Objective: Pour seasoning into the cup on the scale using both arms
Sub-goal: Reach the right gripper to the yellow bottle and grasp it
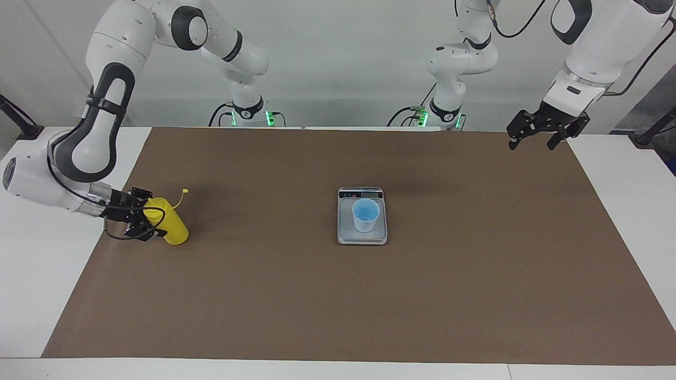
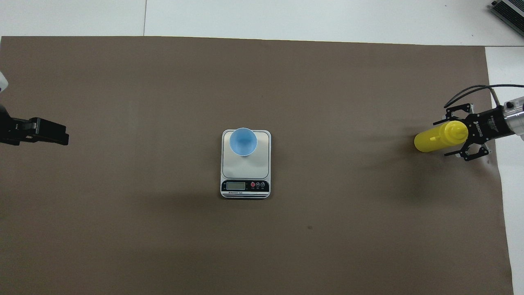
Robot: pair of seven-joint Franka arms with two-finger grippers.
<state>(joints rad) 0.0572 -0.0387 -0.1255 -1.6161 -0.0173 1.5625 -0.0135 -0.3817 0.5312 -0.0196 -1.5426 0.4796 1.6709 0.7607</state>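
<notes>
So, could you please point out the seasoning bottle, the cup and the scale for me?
seasoning bottle (image 2: 434,140), overhead view, middle of its yellow body.
cup (image 1: 365,215), facing view, its pale outer wall and blue inside.
scale (image 2: 245,187), overhead view, its dark display strip.

Even, diffuse light from above; I see no glare on the brown mat (image 1: 475,274). Soft, blurred shadows only: a faint dark band on the mat near the scale (image 2: 245,164) and a smudge beside the yellow bottle (image 2: 438,139) in the overhead view. White table (image 1: 31,295) margins bright, not blown out. Both views in focus; edges straight.
</notes>
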